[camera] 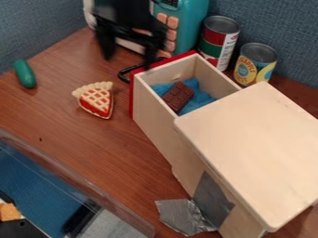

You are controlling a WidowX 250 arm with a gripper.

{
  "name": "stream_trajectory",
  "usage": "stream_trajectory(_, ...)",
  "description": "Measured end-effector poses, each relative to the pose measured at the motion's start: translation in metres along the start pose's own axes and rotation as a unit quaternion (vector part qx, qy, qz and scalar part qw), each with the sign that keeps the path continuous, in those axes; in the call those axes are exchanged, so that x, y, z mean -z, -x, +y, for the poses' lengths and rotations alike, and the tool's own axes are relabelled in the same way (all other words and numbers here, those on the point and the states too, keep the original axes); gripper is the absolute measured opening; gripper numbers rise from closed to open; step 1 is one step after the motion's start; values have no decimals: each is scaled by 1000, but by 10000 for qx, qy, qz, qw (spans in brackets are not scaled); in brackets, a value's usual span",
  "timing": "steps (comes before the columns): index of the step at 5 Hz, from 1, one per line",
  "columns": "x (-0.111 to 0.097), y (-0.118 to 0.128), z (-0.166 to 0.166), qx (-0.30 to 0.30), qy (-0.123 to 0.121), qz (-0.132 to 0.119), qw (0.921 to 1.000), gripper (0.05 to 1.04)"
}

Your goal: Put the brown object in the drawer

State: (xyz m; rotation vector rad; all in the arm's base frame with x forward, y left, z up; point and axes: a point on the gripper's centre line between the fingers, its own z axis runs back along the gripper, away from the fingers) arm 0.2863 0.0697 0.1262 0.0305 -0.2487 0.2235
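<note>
Near the wide-apart, released gripper [129, 59], grid-scored brown chocolate [177, 96] sits on blue cloth [197, 103] in the drawer [151, 111].

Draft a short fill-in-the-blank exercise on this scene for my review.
The chocolate bar lies inside the open drawer, on cloth coloured ____.
____ cans stand beyond the drawer.
Of the pie slice and the toy cucumber, the ____ lies nearer the drawer.

Missing words: blue; two; pie slice
</note>
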Motion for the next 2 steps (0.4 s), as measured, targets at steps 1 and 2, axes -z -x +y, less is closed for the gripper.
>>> stream_trajectory(1, -14, 9, 41, 166, -346, -44, 9993, 1000)
stream_trajectory(2, -24, 15, 91, 202, -715, 56, 9972, 1000)
